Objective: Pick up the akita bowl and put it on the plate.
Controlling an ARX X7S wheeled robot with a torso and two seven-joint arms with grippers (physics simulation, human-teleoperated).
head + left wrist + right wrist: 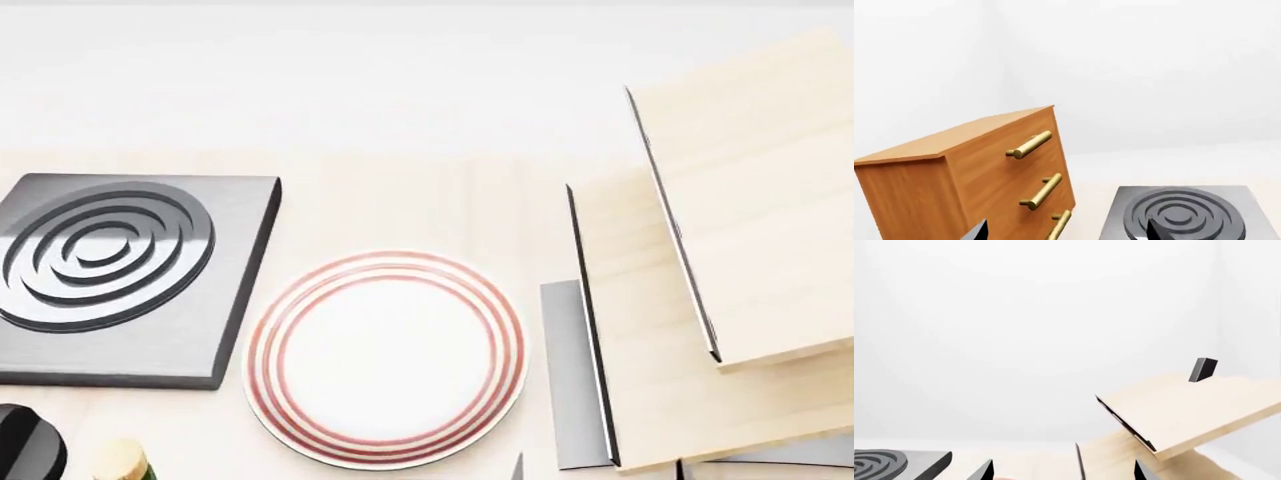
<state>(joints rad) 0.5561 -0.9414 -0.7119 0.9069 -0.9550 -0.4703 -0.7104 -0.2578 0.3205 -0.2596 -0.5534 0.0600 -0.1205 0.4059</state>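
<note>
Only dark fingertip corners of the left gripper [1066,231] and right gripper [1062,471] visible, spread apart, nothing between them. Both raised and aimed level across the table, well short of any grasp. No akita bowl in any view; plate [387,360] bare, just beside the burner [120,275]. Risk: reaching blind and clipping the tilted wooden boards [721,260] or wooden drawer cabinet [967,170].

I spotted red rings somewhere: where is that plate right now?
In the head view, the plate lies low and central on the table, between the dark burner and pale wooden boards.
</note>
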